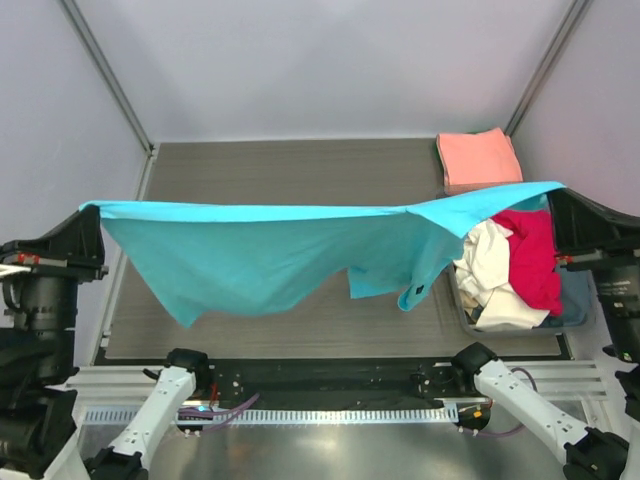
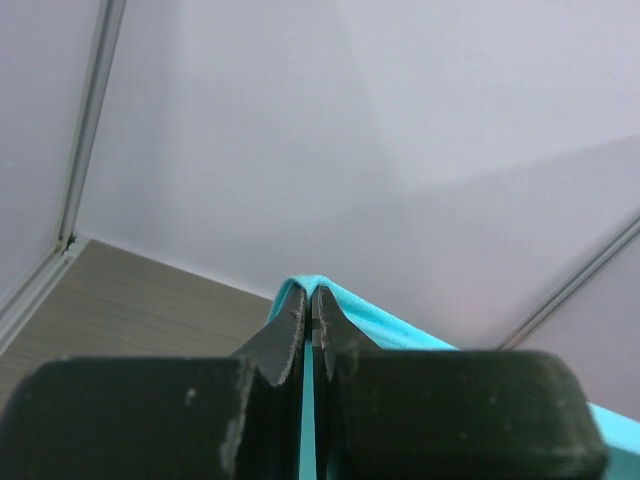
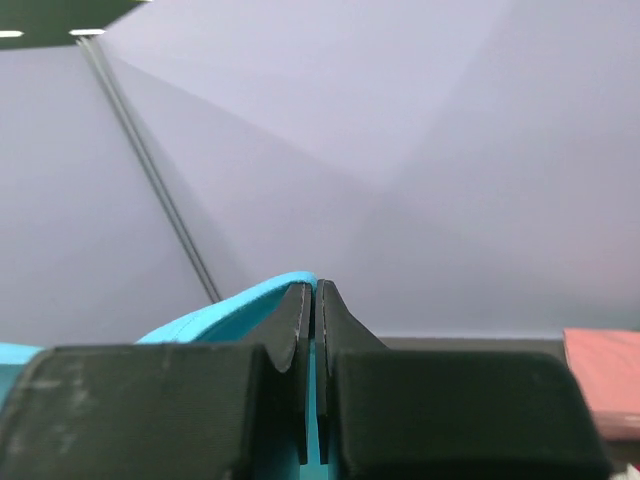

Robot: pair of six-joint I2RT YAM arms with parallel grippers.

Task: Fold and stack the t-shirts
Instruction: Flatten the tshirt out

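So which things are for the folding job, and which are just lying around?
For the job: turquoise t-shirt, stretched between the left fingers and right fingers; folded salmon-pink t-shirt; red t-shirt and cream t-shirt, crumpled in the grey bin.
Just there: grey bin; table.

A dark wood-grain mat (image 1: 300, 170) covers the table. Pale lilac walls (image 1: 330, 60) rise behind it and at both sides. A left frame bar (image 1: 105, 70) slants up from its far left corner and a right frame bar (image 1: 547, 62) from its far right corner. At its right edge sits a grey-blue bin (image 1: 576, 306). Along its near edge runs an aluminium rail (image 1: 320, 375), then a toothed strip (image 1: 330, 413) and a purple cable (image 1: 235, 410).
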